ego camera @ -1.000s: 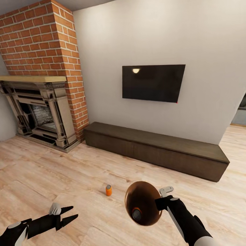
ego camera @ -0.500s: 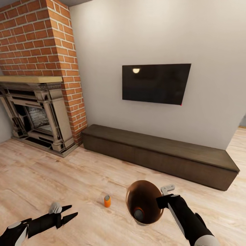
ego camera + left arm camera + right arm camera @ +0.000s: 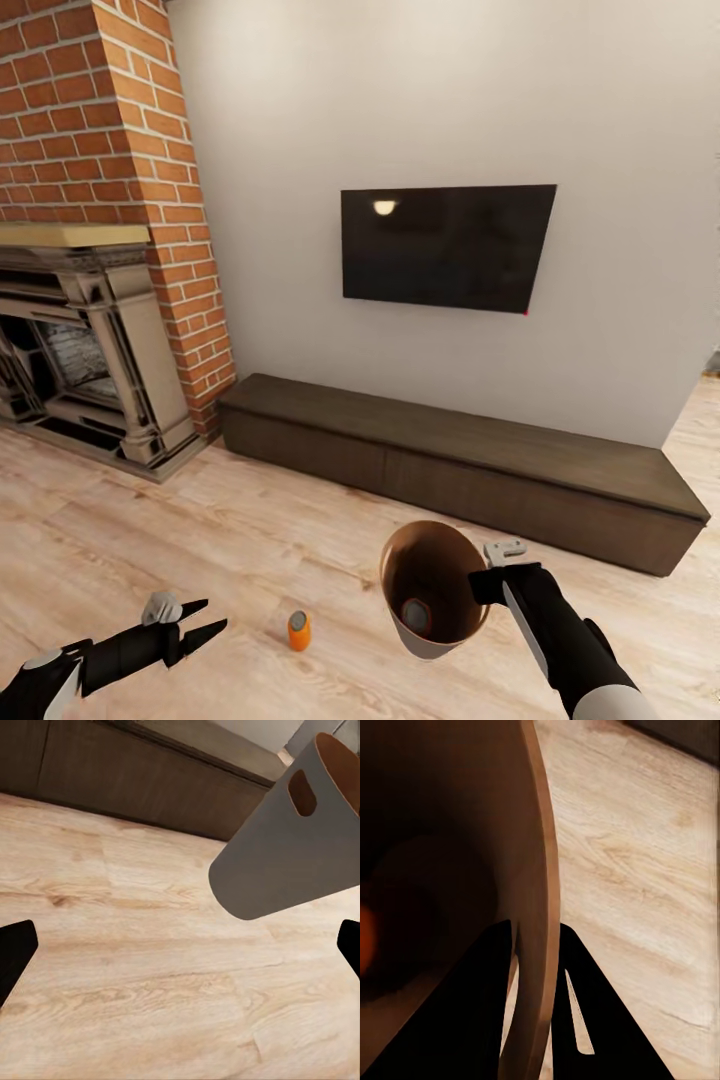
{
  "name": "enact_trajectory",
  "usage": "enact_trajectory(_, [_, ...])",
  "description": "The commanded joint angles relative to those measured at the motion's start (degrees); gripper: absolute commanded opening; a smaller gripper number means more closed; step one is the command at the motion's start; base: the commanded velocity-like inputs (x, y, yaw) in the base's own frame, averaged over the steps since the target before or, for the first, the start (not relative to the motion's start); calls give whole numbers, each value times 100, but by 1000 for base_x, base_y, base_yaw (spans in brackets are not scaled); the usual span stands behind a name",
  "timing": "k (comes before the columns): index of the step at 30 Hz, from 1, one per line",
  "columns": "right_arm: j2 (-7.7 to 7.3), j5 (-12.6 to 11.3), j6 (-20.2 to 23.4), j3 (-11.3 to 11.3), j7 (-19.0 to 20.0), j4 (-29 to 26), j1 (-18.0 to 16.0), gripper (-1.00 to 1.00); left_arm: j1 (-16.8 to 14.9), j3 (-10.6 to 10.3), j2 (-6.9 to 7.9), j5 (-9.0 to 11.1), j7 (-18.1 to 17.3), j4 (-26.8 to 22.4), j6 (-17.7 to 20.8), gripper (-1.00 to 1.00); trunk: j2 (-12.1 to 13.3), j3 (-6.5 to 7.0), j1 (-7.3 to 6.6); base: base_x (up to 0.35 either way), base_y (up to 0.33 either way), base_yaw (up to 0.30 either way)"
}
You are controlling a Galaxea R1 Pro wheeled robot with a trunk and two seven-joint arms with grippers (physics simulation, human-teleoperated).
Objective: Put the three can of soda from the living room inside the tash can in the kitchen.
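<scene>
Bin, small round tapered, grey outside, copper-brown inside: held above light wood plank floor, rim clamped in right pincer, now more upright than a second ago, mouth up. One can lies inside. Small orange soda can upright on floor, nearer after camera advance; judged next pickup. Left pincer open, empty, near can.

I count one small orange soda can standing on the plank floor, one more can inside my single grey, copper-lined bin, and one wall-mounted black TV.
</scene>
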Motion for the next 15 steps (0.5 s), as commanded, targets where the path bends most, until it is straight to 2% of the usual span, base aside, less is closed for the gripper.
enact_trajectory(1, [1,-49,1,-3,25,-4,-3,-100,0,0,0,0,25,0,0,100,0,4,0,346,0,-225])
enact_trajectory(5, [1,-49,3,-6,25,-5,-3,-100,0,-5,-15,2,341,7,0,100,0,16,0,346,0,-237])
enact_trajectory(8, [1,-49,3,-7,25,-5,-3,-100,0,-6,-104,1,602,8,-3,100,0,25,0,346,0,-244])
enact_trajectory(11, [1,-49,3,-7,25,-5,-3,-100,0,-9,-247,0,1118,9,-5,100,0,35,0,346,0,-247])
enact_trajectory(13, [1,-49,3,-8,25,-5,-3,-100,0,-13,-414,0,1790,10,-7,100,0,41,0,346,0,-247])
enact_trajectory(15, [1,-49,3,-8,25,-5,-3,-100,0,-14,-498,-2,2145,10,-7,100,0,47,0,346,0,-248])
